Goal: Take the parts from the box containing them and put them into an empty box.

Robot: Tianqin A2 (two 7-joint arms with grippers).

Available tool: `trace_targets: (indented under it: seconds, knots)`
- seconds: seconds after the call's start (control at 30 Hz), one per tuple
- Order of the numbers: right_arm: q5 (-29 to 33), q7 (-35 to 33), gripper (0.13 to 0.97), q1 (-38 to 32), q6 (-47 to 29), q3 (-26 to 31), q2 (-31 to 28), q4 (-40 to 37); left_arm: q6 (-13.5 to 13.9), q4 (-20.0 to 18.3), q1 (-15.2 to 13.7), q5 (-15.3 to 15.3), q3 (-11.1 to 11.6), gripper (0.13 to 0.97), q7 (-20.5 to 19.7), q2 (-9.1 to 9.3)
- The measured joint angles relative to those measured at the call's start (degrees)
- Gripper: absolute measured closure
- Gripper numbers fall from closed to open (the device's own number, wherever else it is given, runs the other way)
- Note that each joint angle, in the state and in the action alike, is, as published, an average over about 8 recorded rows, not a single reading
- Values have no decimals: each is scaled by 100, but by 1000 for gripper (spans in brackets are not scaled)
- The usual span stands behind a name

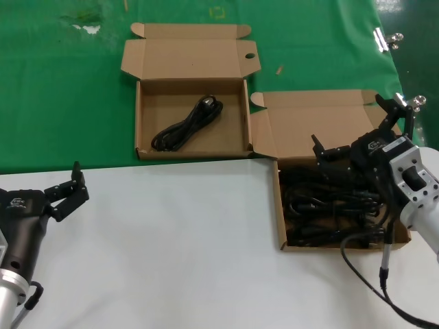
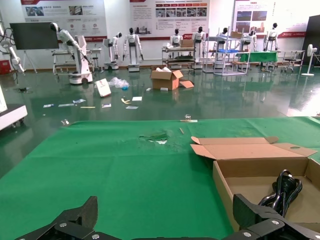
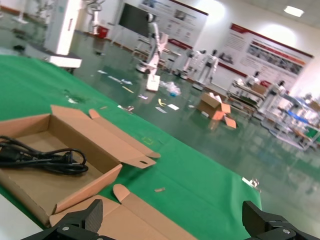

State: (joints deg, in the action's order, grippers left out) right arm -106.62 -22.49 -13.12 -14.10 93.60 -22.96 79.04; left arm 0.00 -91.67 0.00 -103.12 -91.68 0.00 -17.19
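Note:
The box containing the parts (image 1: 281,212) lies open at the right on the white table, holding a pile of several black power cords (image 1: 322,202). My right gripper (image 1: 352,129) hovers over its far edge and raised lid (image 3: 140,220), open, with nothing between its fingers. The other box (image 1: 140,116) sits open on the green cloth at the back. One coiled black cord (image 1: 188,123) lies in it, also seen in the left wrist view (image 2: 285,190) and the right wrist view (image 3: 45,160). My left gripper (image 1: 79,184) waits open at the near left, in front of that box (image 2: 225,190).
A green cloth (image 1: 62,103) covers the back half of the work surface and white tabletop (image 1: 171,260) the front. Metal clips (image 1: 387,40) lie at the cloth's far right edge. Both lids stand folded back behind their boxes.

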Motion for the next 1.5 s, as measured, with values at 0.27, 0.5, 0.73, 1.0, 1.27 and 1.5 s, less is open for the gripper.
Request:
trace_targets:
  seconds: [0.27, 0.5, 0.73, 1.0, 1.27, 1.5]
  knots:
    - [106, 684, 129, 399, 428, -59, 175, 384, 0, 0, 0, -1, 0, 138, 1, 0]
    - [197, 1263, 129, 740, 793, -108, 325, 711, 0, 0, 0, -1, 0, 132, 0, 0]
    - [284, 1832, 129, 1070, 1150, -157, 470, 1030, 0, 0, 0, -1, 0, 132, 0, 0]
    - [316, 2035, 129, 1187, 1275, -174, 522, 1142, 0, 0, 0, -1, 0, 132, -1, 0]
    - [316, 2037, 129, 1188, 1277, -174, 523, 1144, 0, 0, 0, -1, 0, 132, -1, 0]
    - [316, 2037, 129, 1188, 1277, -174, 523, 1144, 0, 0, 0, -1, 0, 132, -1, 0]
